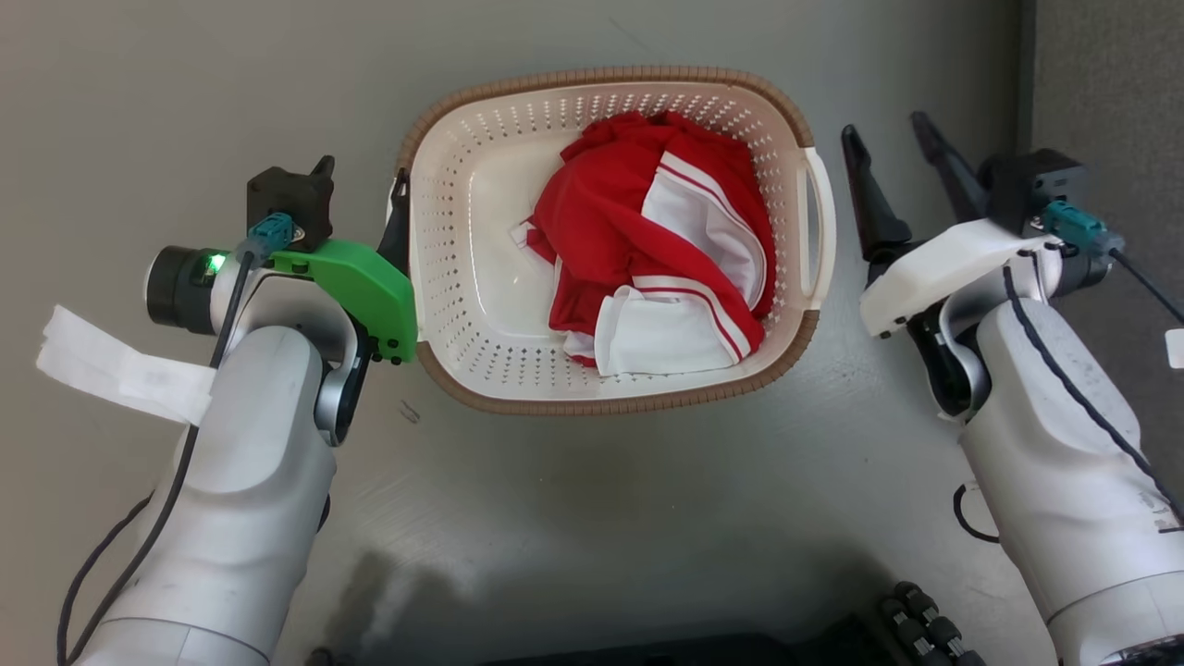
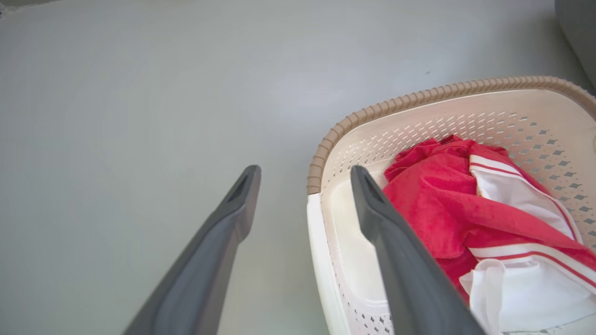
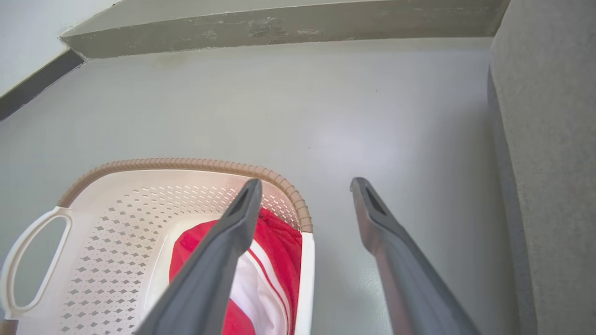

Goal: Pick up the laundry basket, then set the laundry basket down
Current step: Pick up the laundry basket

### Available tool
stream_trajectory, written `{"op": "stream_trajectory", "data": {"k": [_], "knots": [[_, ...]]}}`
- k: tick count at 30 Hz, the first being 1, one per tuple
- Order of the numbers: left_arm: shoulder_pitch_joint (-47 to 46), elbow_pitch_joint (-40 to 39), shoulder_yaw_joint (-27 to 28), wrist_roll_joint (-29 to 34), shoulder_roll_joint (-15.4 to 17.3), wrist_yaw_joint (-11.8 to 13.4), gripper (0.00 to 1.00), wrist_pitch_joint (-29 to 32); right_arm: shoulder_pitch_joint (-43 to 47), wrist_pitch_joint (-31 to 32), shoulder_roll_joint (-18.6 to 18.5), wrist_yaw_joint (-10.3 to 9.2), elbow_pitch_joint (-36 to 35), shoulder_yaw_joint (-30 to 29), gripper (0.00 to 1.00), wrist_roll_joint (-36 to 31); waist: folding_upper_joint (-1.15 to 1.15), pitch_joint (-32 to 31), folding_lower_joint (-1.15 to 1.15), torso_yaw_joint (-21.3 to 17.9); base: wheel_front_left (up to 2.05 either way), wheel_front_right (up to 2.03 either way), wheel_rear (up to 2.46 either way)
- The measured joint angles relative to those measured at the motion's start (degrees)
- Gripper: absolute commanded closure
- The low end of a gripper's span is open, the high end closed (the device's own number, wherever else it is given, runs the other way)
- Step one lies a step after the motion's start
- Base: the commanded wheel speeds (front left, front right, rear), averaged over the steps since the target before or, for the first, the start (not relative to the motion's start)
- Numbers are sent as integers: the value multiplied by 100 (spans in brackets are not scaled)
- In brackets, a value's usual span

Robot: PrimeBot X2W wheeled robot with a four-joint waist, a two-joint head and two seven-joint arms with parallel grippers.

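Head view. Basket sits upright on the grey floor, squarely between the two arms. Inside it lies a crumpled red-and-white garment, heaped toward the right wall. Left gripper is at the basket's left side. Its inner finger overlaps the basket's edge at the white handle, and I cannot tell whether it touches. Jaws released, nothing held. Right gripper is near the right handle but apart from it, with both fingers over bare floor. Jaws spread, empty. A white tape tag hangs from the left forearm.

Left wrist view. Left gripper has its jaws wide apart. One finger is over the floor. The other crosses in front of the basket's near wall and the garment. Whether it is inside the rim or above it, I cannot tell.

Right wrist view. Right gripper has its jaws apart. One finger overlaps the basket and garment, and the other is over the floor. The far handle is an open loop. The basket is well apart from the floor's far edge, where a low ledge rises. A grey textured panel stands along the right.
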Motion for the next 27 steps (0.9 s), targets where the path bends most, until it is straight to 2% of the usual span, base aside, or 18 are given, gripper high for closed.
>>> {"op": "stream_trajectory", "data": {"k": [7, 27], "knots": [[-131, 452, -46, -66, -22, -194, 0, -7, -9, 0, 73, 36, 393, 104, 0, 7, 0, 215, 0, -16, 0, 0, 0], [-792, 1504, -115, -364, -134, -354, 0, 96, -478, 0, 162, 127, 1205, 492, 0, -4, 0, 767, -1, -100, 0, 0, 0]]}}
